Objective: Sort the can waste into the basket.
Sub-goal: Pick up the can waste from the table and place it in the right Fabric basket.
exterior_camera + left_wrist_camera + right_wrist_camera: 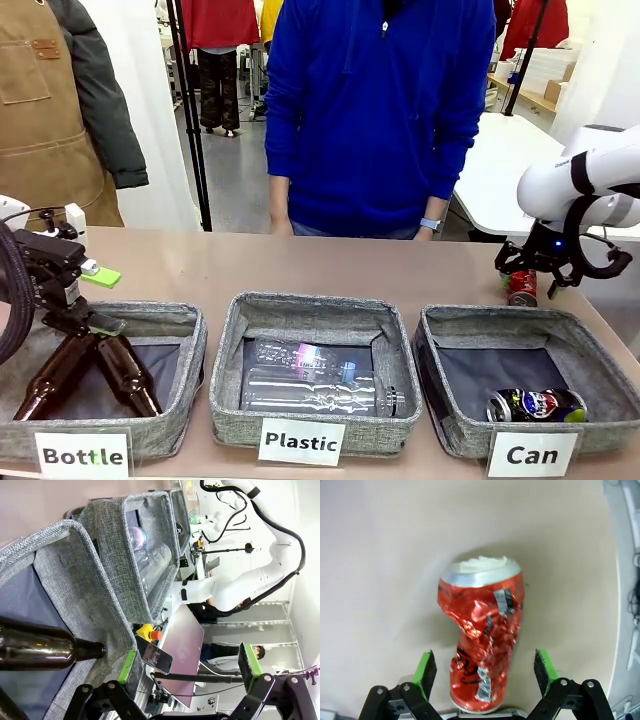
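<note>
1. Right wrist view: my right gripper [482, 672] stands wide open, a green pad [426, 670] on either side of the red can [482, 652], neither pad touching it. The can is crumpled and narrowest at its waist, so if I close there it could twist or squirt out toward 12 o'clock.
2. In the front view the red can [521, 287] lies on the table [300, 265] just past the Can basket [440, 420], at 12 o'clock from its far wall. Lifting too low, I judge, would catch that rim.
3. The blue can [535, 405] already lies in the basket near 6 o'clock; a careless drop could bounce off it.
4. My left gripper [95, 300] is open too, holding nothing, over the Bottle basket [190, 350] and its brown bottles [125, 375]; any drift downward could knock them.
</note>
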Controlling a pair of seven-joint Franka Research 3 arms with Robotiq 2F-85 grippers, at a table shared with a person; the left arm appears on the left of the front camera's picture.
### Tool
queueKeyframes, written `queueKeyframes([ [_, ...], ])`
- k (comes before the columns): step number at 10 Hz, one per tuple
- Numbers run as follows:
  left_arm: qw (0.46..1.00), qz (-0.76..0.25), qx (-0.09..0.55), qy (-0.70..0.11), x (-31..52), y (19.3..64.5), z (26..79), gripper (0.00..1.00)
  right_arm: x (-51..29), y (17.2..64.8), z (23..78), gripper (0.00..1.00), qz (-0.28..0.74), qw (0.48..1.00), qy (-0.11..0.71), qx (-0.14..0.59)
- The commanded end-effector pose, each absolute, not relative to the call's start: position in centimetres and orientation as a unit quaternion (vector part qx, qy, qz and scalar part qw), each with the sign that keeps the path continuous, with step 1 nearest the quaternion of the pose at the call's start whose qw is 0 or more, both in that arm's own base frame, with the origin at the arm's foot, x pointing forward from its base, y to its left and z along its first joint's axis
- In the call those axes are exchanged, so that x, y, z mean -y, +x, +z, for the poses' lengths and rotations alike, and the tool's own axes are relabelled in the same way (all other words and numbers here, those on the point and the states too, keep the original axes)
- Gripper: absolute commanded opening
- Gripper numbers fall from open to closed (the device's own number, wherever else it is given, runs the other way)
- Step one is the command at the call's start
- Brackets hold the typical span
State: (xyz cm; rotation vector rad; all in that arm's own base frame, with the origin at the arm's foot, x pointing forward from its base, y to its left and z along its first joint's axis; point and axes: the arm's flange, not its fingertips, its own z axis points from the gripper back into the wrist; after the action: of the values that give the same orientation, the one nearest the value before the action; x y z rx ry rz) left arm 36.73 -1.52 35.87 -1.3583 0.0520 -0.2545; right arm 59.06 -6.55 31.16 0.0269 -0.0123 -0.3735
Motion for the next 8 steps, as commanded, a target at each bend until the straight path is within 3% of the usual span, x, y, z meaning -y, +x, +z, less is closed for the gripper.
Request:
queueKeyframes([
  [1, 0.768, -0.122, -0.027, -0.628, 1.17, 36.49, 36.24, 1.00, 6.04, 60.27, 30.74, 1.00, -0.208, 0.978, 0.022, 0.012],
  [3, 0.768, -0.122, -0.027, -0.628, 1.17, 36.49, 36.24, 1.00, 5.85, 60.41, 30.55, 1.00, -0.218, 0.976, 0.017, 0.004],
  [4, 0.768, -0.122, -0.027, -0.628, 1.17, 36.49, 36.24, 1.00, 5.72, 60.40, 30.57, 0.46, -0.217, 0.976, 0.015, -0.001],
  [5, 0.768, -0.122, -0.027, -0.628, 1.17, 36.49, 36.24, 1.00, 5.72, 60.35, 30.66, 0.41, -0.217, 0.976, 0.022, 0.002],
  [6, 0.768, -0.122, -0.027, -0.628, 1.17, 36.49, 36.24, 1.00, 5.88, 60.30, 30.68, 0.00, -0.222, 0.975, 0.024, 0.004],
  [8, 0.768, -0.122, -0.027, -0.628, 1.17, 36.49, 36.24, 1.00, 5.90, 60.22, 30.70, 0.00, -0.231, 0.973, 0.017, 0.009],
])
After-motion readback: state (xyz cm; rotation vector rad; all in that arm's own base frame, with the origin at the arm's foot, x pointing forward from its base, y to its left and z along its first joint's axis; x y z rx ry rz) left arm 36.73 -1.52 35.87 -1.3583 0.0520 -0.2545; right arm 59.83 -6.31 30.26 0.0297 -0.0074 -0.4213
